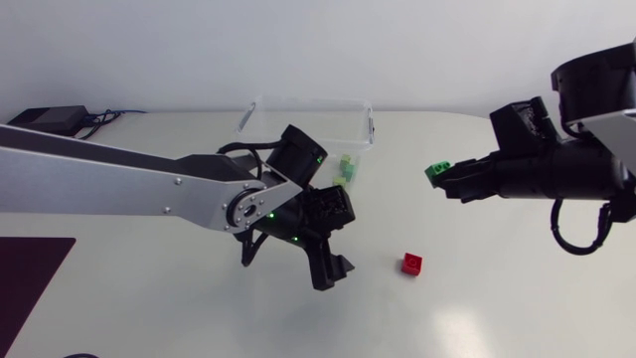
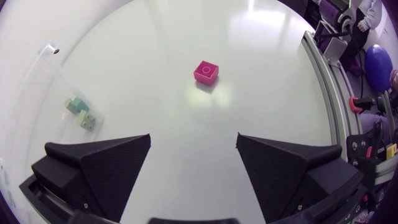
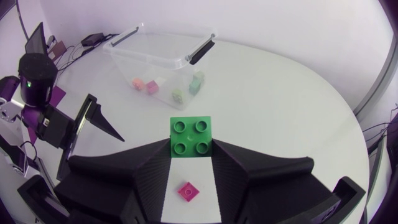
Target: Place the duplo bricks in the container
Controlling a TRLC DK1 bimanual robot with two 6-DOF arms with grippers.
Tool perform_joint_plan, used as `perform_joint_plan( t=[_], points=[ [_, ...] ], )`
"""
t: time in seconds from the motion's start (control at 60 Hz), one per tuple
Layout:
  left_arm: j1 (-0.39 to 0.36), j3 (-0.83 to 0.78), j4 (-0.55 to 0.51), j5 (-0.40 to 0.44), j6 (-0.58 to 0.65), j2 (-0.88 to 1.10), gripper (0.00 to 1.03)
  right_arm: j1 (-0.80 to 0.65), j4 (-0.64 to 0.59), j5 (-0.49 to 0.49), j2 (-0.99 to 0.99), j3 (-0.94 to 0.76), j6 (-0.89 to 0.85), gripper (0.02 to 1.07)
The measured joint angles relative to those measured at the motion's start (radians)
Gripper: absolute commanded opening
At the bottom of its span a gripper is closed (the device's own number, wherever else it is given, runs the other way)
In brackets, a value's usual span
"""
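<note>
My right gripper (image 1: 444, 179) hangs above the table at the right, shut on a green duplo brick (image 1: 436, 171); in the right wrist view the green brick (image 3: 190, 136) sits studs-up between the fingers of that gripper (image 3: 190, 149). A red brick (image 1: 411, 263) lies on the table under and ahead of it, pink in the right wrist view (image 3: 188, 191). My left gripper (image 1: 333, 267) stands open just left of the red brick (image 2: 206, 71), which lies ahead of its fingers (image 2: 193, 140). The clear container (image 1: 298, 100) at the back holds several pastel bricks (image 3: 155, 86).
A black device with cables (image 1: 50, 119) lies at the back left. A dark mat (image 1: 30, 278) covers the front left corner. My left arm's gripper (image 3: 93, 121) stands to the left of the red brick. Bare table lies around the red brick.
</note>
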Motion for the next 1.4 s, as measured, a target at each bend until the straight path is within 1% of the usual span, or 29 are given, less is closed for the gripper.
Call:
perform_joint_plan(
  t=[0.067, 0.233, 0.5, 0.767, 1.117, 1.4],
  points=[
    [-0.015, 0.020, -0.003, 0.002, 0.013, 0.024, 0.96, -0.027, 0.000, -0.019, -0.018, 0.000, 0.008, 0.25],
    [-0.058, 0.103, -0.057, 0.010, 0.050, 0.085, 0.96, -0.063, 0.001, -0.046, -0.078, 0.000, 0.022, 0.25],
    [-0.099, 0.280, -0.188, 0.018, 0.090, 0.193, 0.96, -0.078, 0.000, -0.068, -0.144, -0.008, 0.049, 0.25],
    [-0.134, 0.404, -0.240, 0.019, 0.109, 0.297, 0.96, -0.115, 0.000, -0.113, -0.186, -0.033, 0.071, 0.25],
    [-0.136, 0.504, -0.269, 0.018, 0.124, 0.385, 0.95, -0.136, 0.000, -0.139, -0.196, -0.047, 0.071, 0.25],
    [-0.137, 0.618, -0.341, 0.018, 0.127, 0.460, 0.94, -0.136, -0.001, -0.143, -0.196, -0.047, 0.071, 0.25]
  ],
)
